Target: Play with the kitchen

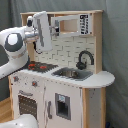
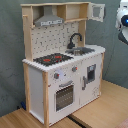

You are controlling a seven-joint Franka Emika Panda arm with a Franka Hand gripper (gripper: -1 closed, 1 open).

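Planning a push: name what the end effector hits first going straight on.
Likely the kitchen's open cabinet door, judging by the wrist; the end effector itself cannot be made out.

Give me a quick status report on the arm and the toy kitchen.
Gripper fingers not visible, state unknown. Arm raised beside the kitchen, up by its open upper cabinet door. Stovetop and sink untouched, nothing in the way.

We are seeing the white arm point(image 1: 15, 50) reaching in from the first exterior view's left, its rounded elbow joint bent and its forearm rising toward a flat white wrist end point(image 1: 42, 30) held high and tilted. In the second exterior view only a white joint point(image 2: 123, 20) is showing at the right edge. The jaws are lying hidden.
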